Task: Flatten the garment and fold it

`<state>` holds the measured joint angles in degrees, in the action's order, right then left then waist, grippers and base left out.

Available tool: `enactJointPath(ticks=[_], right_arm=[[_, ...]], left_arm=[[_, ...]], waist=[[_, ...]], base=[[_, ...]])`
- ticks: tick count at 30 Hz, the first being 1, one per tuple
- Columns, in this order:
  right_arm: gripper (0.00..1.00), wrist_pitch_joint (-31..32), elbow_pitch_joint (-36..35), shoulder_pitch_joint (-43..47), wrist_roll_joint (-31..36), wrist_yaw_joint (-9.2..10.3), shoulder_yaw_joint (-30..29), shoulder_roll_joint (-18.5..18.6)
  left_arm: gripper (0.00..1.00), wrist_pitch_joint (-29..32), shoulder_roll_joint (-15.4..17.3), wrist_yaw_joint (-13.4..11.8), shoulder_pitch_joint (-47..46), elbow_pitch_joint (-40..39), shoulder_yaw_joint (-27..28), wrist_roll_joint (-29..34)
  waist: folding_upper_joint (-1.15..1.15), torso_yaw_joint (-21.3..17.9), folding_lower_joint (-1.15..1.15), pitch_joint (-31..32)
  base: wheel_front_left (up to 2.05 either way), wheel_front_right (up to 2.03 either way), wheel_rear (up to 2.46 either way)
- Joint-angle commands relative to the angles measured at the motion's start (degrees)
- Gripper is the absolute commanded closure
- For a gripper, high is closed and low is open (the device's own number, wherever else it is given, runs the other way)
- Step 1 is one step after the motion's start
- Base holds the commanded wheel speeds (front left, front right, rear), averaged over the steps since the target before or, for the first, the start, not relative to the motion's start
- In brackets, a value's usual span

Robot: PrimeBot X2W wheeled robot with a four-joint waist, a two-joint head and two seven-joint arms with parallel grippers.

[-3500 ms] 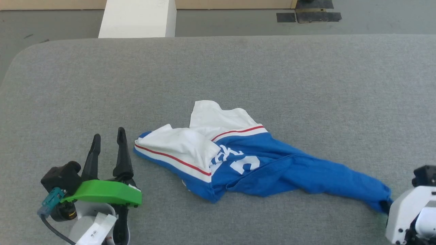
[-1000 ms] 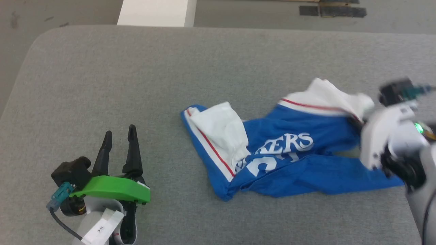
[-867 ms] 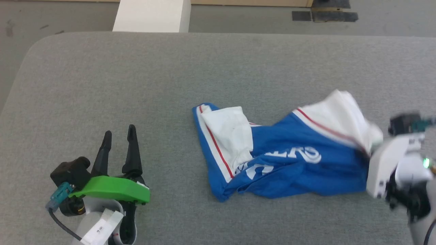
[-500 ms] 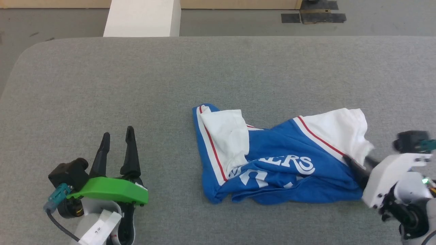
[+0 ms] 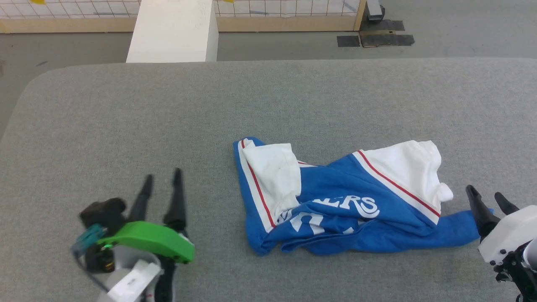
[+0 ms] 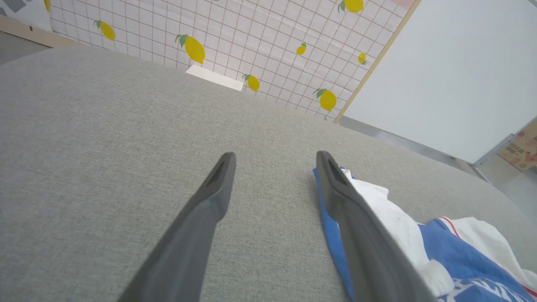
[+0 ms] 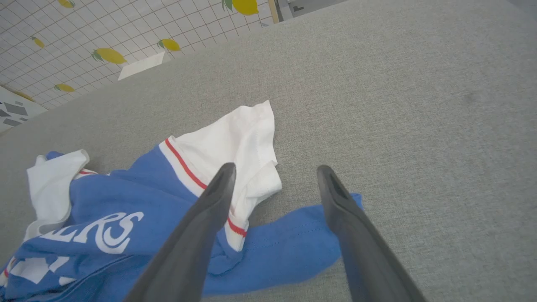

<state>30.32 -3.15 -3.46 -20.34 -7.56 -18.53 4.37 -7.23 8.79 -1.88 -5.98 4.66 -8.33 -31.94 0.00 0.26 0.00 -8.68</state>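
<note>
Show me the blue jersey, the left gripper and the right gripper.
blue jersey (image 5: 331, 183): head view, blue chest above the lettering.
left gripper (image 5: 163, 173): head view, midway between its open fingertips.
right gripper (image 5: 483, 191): head view, midway between its open fingertips.

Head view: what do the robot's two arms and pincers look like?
The left pincer has two long, tapering black fingers above a bright green cover, with a teal connector, a dark cable and a printed white label. The right pincer has the same fingers on a white housing.

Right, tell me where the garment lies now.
In the head view the garment lies crumpled right of centre on the grey table, its blue end at the open right gripper, the left gripper apart on its left.
</note>
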Motion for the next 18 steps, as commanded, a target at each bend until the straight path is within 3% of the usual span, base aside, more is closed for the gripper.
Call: enactJointPath(ticks=[1,4,18], right_arm=[[0.00,0.19,-0.42,0.45,0.60,0.08,-0.02,-0.29],[0.00,0.83,-0.66,0.49,1.23,0.08,0.09,-0.46],[0.00,2.40,-1.04,-1.11,1.88,0.08,1.48,-0.50]], left_arm=[[0.00,1.31,0.17,0.56,-0.94,0.16,-1.04,-0.62],[0.00,7.63,-0.17,1.79,-4.50,0.54,-5.14,-0.51],[0.00,48.90,-3.29,4.99,-26.81,9.03,-25.72,1.43]], waist=[[0.00,0.01,0.00,0.13],[0.00,0.35,0.00,0.00],[0.00,0.26,0.00,-2.53]], base=[[0.00,0.00,0.00],[0.00,0.00,0.00],[0.00,0.00,0.00]])
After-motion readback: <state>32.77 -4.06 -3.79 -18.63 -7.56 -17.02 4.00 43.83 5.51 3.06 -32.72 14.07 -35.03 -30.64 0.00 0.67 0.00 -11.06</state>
